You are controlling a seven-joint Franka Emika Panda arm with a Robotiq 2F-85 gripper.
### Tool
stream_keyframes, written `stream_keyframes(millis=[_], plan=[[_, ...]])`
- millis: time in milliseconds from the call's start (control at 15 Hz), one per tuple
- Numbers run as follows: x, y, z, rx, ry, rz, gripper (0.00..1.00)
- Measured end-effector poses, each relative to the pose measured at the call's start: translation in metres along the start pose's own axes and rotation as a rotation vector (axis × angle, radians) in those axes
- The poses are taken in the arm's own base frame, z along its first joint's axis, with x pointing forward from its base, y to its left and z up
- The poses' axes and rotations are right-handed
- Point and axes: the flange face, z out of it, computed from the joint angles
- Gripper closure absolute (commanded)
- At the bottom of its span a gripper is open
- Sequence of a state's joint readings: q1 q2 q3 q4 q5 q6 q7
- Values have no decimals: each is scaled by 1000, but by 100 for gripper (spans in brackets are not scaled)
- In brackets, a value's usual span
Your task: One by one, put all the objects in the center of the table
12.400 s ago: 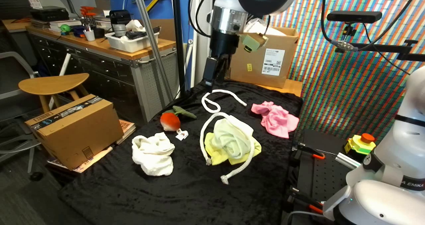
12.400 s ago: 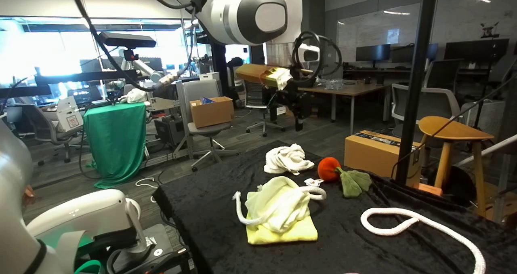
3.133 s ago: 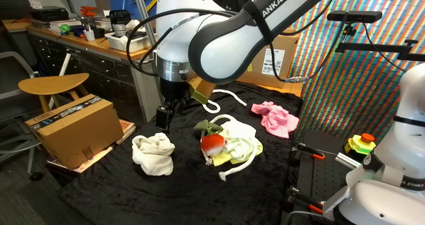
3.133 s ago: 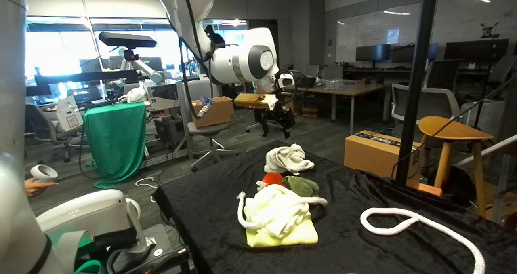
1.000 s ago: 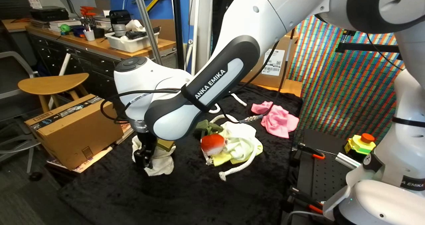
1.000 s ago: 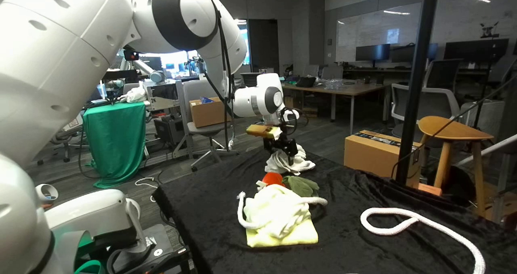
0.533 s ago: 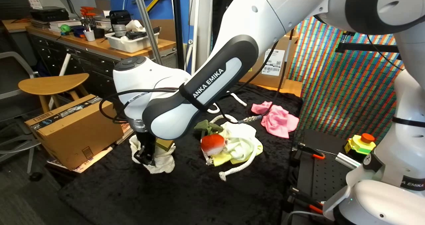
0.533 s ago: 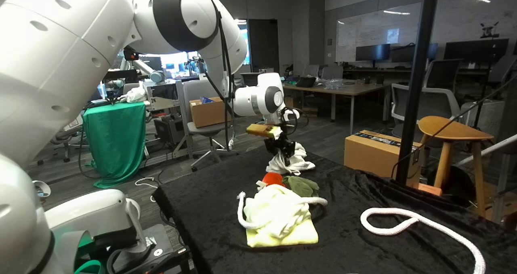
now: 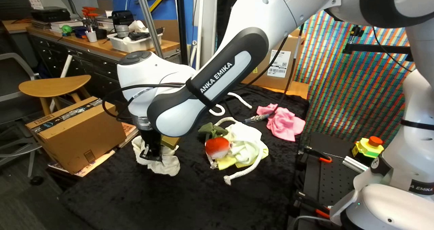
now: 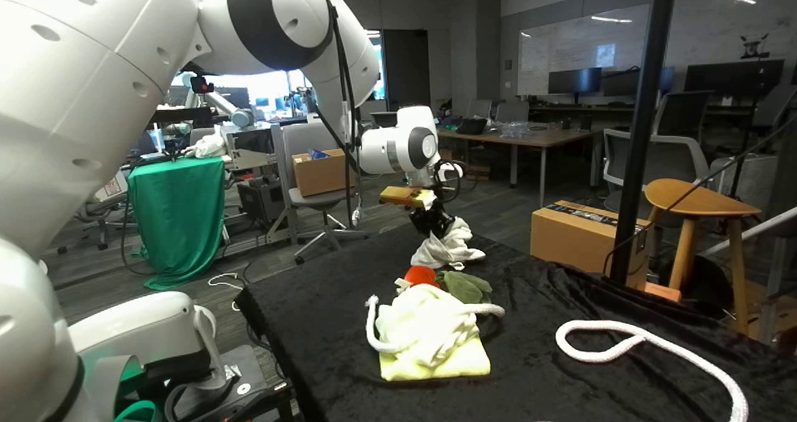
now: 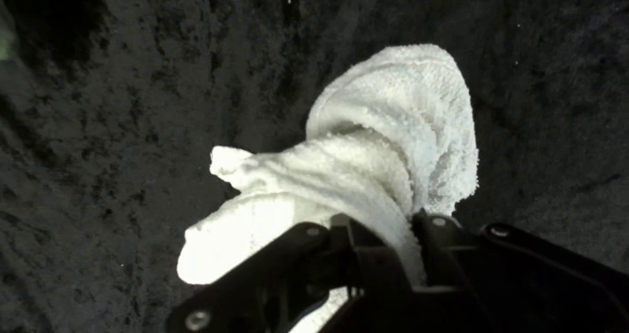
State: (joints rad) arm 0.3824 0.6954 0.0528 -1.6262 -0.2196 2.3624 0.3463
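Observation:
My gripper (image 11: 383, 222) is shut on a fold of the crumpled white cloth (image 11: 344, 166), which runs up between its fingers. The rest of that cloth (image 9: 169, 165) still lies on the black-covered table, with the gripper (image 9: 151, 156) above it. At the table's center a pale cloth (image 10: 426, 322) sits on a yellow cloth (image 10: 436, 367), a white rope (image 10: 485, 309) draped over them. Against this pile leans a red plush (image 9: 217, 147) with green leaves (image 9: 213, 130). Apart from the pile are a pink cloth (image 9: 286, 123) and another white rope (image 10: 685, 353), partly behind the arm in an exterior view.
A cardboard box (image 9: 78, 135) stands on the floor beyond the table edge near the white cloth. Along another edge is the robot's base with an emergency stop (image 9: 369, 147). A dark post (image 10: 641, 129) rises by the table, and a large box (image 9: 279, 63) stands behind it.
Over the last second the jaws have closed on the white cloth and risen slightly, pulling part of it up. Before that, the red plush moved from the table's side to the central pile.

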Motion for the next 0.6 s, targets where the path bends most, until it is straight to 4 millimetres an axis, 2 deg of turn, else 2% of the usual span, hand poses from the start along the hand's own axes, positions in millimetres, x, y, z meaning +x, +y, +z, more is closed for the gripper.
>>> stream_keyframes(millis=[267,600], plan=[[-12,7,-27,27,4,-29,92],[-35,21,-85,65,45,-42,92]])
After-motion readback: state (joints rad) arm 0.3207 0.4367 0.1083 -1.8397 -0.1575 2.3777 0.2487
